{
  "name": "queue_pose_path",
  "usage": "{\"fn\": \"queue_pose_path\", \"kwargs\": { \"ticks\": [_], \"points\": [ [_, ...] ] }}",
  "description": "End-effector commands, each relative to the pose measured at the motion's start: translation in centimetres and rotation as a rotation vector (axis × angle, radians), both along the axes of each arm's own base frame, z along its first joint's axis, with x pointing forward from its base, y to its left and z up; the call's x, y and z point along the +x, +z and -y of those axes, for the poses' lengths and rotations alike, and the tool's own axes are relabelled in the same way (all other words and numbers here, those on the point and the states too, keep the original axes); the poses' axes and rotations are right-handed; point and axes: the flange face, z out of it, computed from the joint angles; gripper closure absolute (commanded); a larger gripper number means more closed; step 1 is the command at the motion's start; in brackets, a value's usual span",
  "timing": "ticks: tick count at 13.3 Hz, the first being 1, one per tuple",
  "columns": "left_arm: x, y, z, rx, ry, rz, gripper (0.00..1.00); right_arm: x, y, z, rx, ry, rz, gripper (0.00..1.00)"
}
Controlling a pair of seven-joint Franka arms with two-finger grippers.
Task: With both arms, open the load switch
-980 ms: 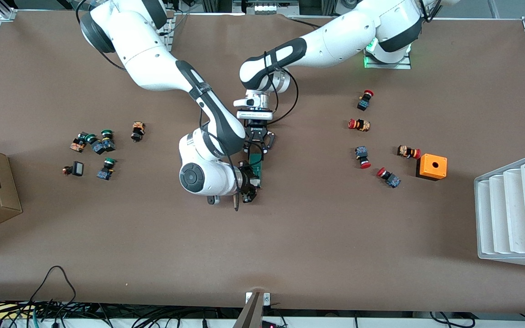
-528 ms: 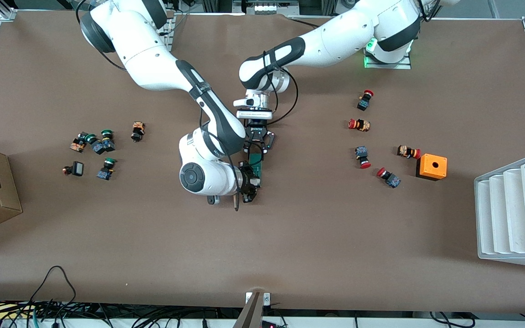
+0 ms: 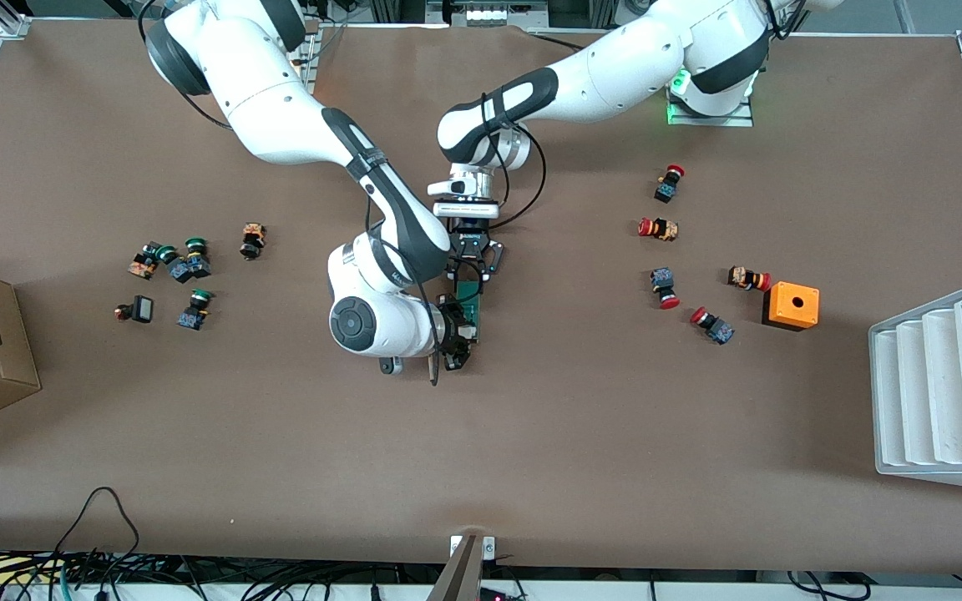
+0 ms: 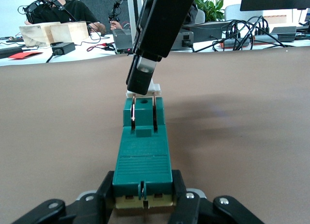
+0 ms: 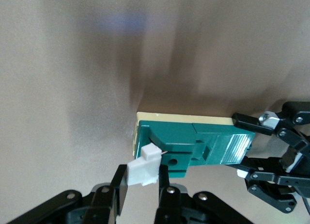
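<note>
- the grippers hold the load switch (image 3: 471,302) above the table's middle, long axis running twelve to six in the front view, white piece (image 5: 144,169) at six.
- left gripper (image 3: 472,265) clamps the twelve o'clock end; right gripper (image 3: 458,336) pinches the white piece.
- only the wrist views show both grips; the front view hides most of the switch under the arms.

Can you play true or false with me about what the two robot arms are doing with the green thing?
1. Both grippers hold the load switch. True: the left gripper clamps one end and the right gripper pinches the white piece.
2. The orange box is in a gripper. False: it sits on the table, toward the left arm's end.
3. The load switch is red. False: it is dark green.
4. Green-capped buttons lie toward the right arm's end. True.
</note>
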Motion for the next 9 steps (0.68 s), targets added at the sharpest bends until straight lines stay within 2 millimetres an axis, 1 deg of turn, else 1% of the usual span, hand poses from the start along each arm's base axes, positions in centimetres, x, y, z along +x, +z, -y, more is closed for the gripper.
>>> {"fn": "queue_pose_path", "kwargs": {
  "ticks": [1, 3, 6, 9],
  "points": [
    [1.5, -1.1, 1.2, -0.020, -0.030, -0.013, 0.97, -1.5, 1.9, -0.1, -0.023, 0.029, -0.033, 0.72],
    [1.6, -1.0, 1.3, -0.020, -0.029, -0.011, 0.97, -1.6, 2.2, -0.3, -0.022, 0.032, -0.030, 0.72],
    [1.5, -1.2, 1.2, -0.018, -0.029, -0.015, 0.97, -2.0, 1.9, -0.5, -0.027, 0.037, -0.036, 0.72],
    [1.6, -1.3, 1.2, -0.017, -0.027, -0.015, 0.97, -2.5, 2.3, -0.2, -0.038, 0.051, -0.036, 0.72]
  ]
}}
